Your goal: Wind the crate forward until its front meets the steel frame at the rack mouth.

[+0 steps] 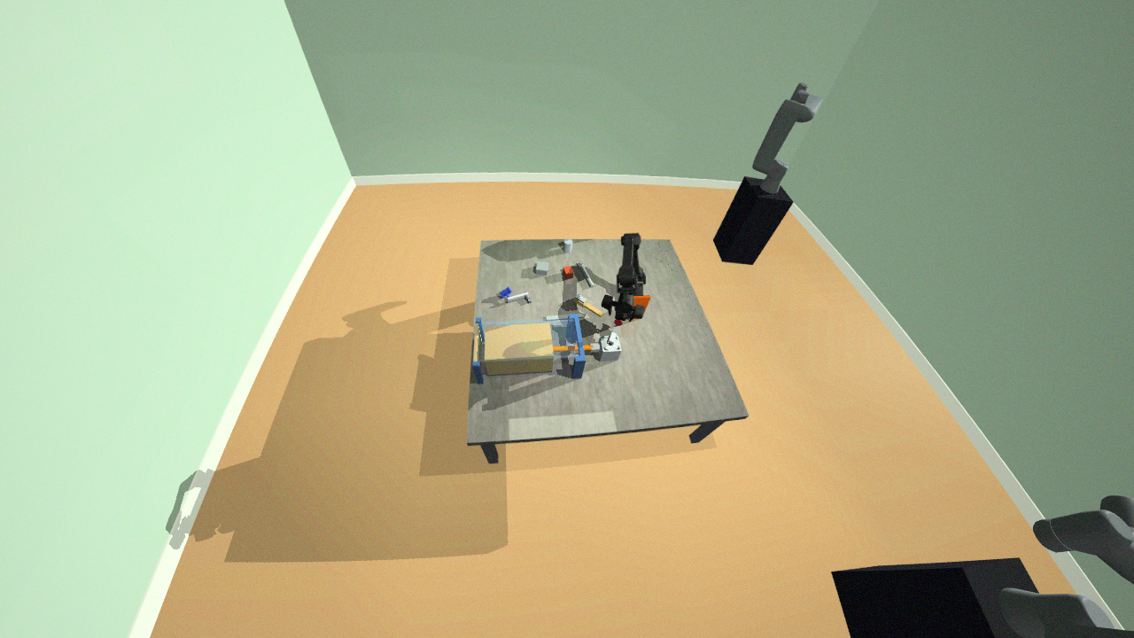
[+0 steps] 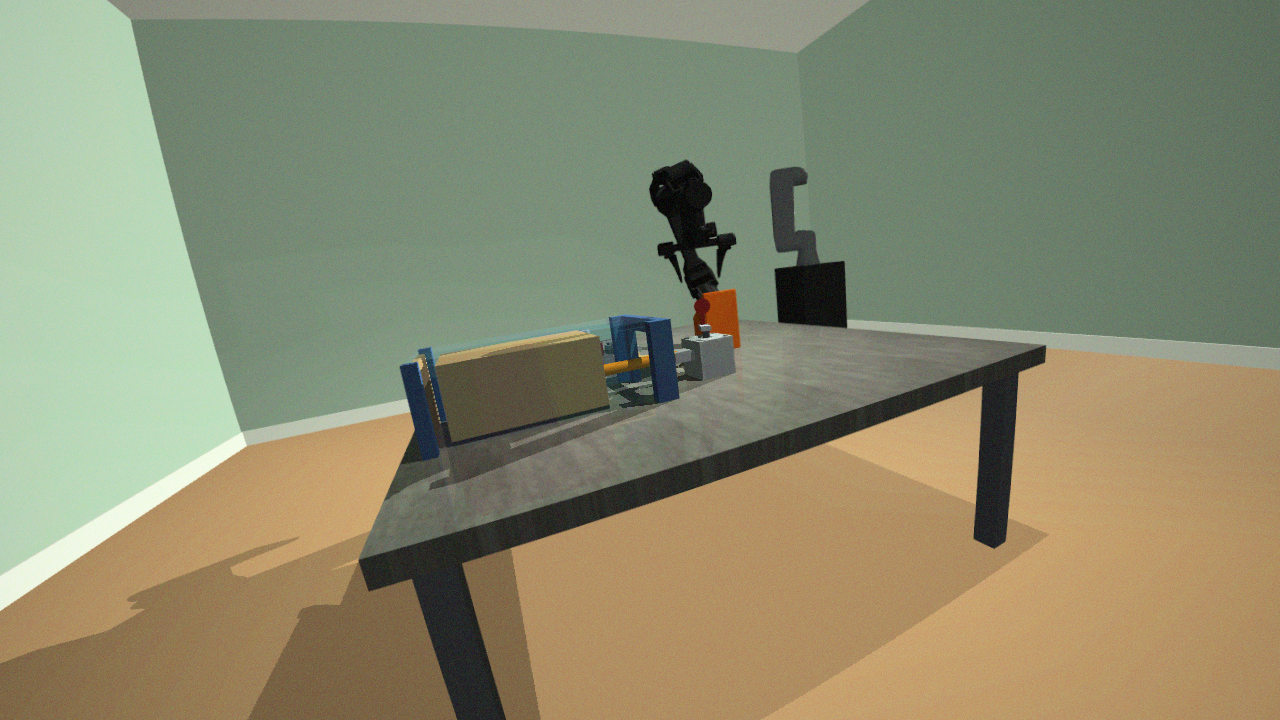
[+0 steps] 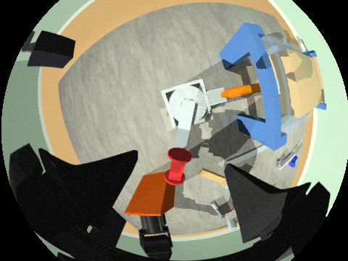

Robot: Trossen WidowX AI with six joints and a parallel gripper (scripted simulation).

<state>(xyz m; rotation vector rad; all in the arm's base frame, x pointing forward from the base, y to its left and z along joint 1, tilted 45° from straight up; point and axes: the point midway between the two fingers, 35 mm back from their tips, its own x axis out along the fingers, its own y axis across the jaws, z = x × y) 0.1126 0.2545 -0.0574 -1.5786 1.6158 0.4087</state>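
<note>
The crate (image 1: 519,361) (image 2: 528,380) (image 3: 302,90) sits flat inside the clear-panelled cubby, with a gap between its front and the blue frame (image 1: 579,366) (image 2: 664,360) (image 3: 272,109). The orange strap (image 1: 561,348) (image 2: 624,366) (image 3: 239,91) runs through the frame to the grey winch (image 1: 609,354) (image 2: 715,358) (image 3: 166,95). The winch handle (image 3: 185,119) lies across the winch top; its key is hidden. Its red knob (image 1: 618,322) (image 2: 701,306) (image 3: 177,170) points toward the orange panel. My gripper (image 1: 623,310) (image 2: 699,279) (image 3: 183,162) is open and empty, above the knob.
The orange panel (image 1: 642,302) (image 2: 725,317) (image 3: 150,193) stands beside the arm, close to the knob. A wooden-handled tool (image 1: 589,306) (image 3: 212,176), a grey rod (image 1: 585,274), a red block (image 1: 567,272), a grey block (image 1: 541,268) and a white crank-like piece (image 1: 518,296) lie on the bench.
</note>
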